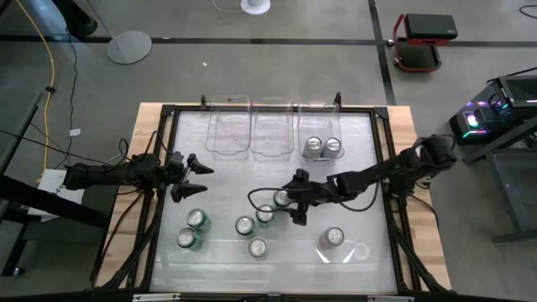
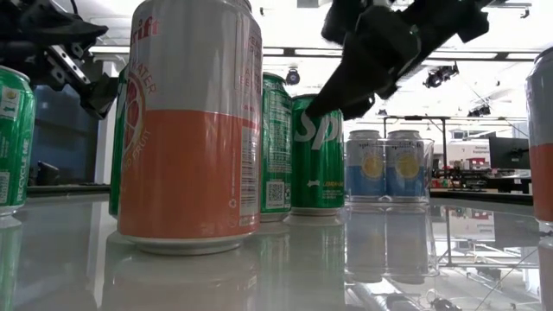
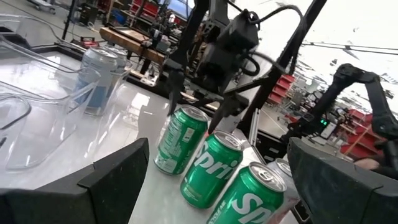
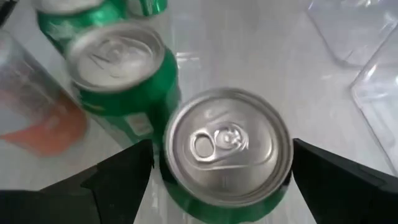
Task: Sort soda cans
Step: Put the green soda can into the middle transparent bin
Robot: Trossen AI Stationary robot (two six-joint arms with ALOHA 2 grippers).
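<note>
As its jaws stand wide apart, the right gripper point(image 1: 289, 204) hangs directly over a green can point(image 4: 227, 149) near mid-table, fingers on either side, not gripping. The left gripper point(image 1: 198, 180), also spread wide and empty, waits left of the bins point(image 1: 252, 134). Two cans point(image 1: 323, 147) stand in the right bin; six others stand loose along the table's point(image 1: 361, 168) front.

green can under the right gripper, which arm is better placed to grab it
Right. The right gripper is open directly over the green can, fingers either side. The left gripper sits open farther off, by the table's left side.
</note>
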